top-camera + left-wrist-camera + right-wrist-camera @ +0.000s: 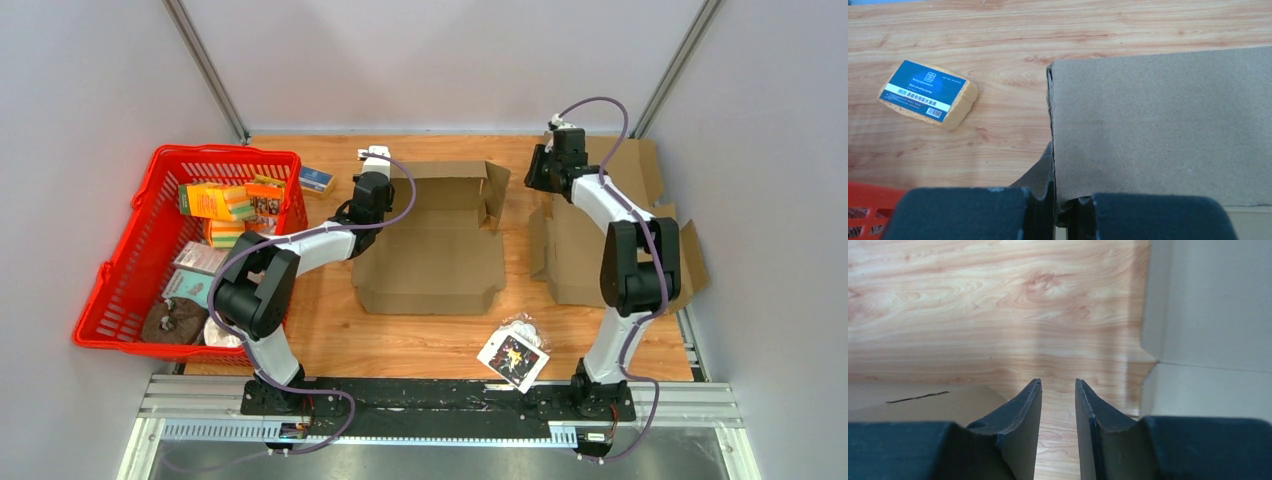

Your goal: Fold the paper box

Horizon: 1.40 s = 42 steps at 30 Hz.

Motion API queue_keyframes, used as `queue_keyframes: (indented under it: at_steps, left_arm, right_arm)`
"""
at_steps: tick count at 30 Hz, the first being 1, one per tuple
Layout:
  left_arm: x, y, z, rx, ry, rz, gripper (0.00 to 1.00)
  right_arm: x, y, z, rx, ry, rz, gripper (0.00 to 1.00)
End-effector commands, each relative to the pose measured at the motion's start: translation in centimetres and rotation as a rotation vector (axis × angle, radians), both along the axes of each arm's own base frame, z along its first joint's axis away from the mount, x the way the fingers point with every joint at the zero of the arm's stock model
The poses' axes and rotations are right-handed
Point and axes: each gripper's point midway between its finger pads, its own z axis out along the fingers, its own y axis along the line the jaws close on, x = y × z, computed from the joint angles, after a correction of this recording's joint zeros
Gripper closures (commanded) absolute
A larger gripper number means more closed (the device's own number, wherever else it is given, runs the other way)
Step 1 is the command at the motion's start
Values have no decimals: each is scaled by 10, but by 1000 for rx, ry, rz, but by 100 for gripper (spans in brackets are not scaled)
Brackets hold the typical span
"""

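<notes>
Box (430, 240) sat half-formed on table (330, 330) between both grippers. Basket (225, 152) stood left of left gripper (1060, 202), which was clamped on box's back-left wall. Right gripper (1058, 405) was released, fingers slightly apart, over bare wood. Sponge (928, 95) lay ahead-left of left gripper.

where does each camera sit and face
Top external: above, behind the bases, looking down on the table; the left arm and right arm show.
Left wrist: on the left arm, facing the paper box flap its left gripper pinches.
Right wrist: facing the table past the open right gripper.
Shared: top and left wrist both show the sponge.
</notes>
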Motion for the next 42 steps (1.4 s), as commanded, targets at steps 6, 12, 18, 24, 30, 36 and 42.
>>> queue_keyframes:
  at_steps: [6, 12, 18, 24, 30, 36, 42]
  left_arm:
    - [-4, 0, 5, -6, -3, -17, 100]
    - [-5, -2, 5, -13, -1, -25, 100]
    - [-5, -1, 5, -9, 0, -23, 100]
    - [-5, -1, 4, -10, 2, -24, 100]
    - [-6, 1, 5, 4, -1, -20, 100]
    - [-5, 0, 7, 3, -6, -24, 100]
    - [-4, -2, 6, -5, -4, -34, 100]
  right_arm:
    - [-34, 89, 1, 121, -25, 170, 68]
    - [-70, 78, -6, 76, -31, 192, 60]
    - [-91, 52, -15, -106, -41, 301, 43]
    - [-79, 68, 15, -183, -295, 502, 24]
    - [-49, 103, 27, -118, -401, 628, 25]
    - [-32, 132, 34, -31, -498, 587, 35]
    - [-29, 147, 18, -118, -589, 418, 45]
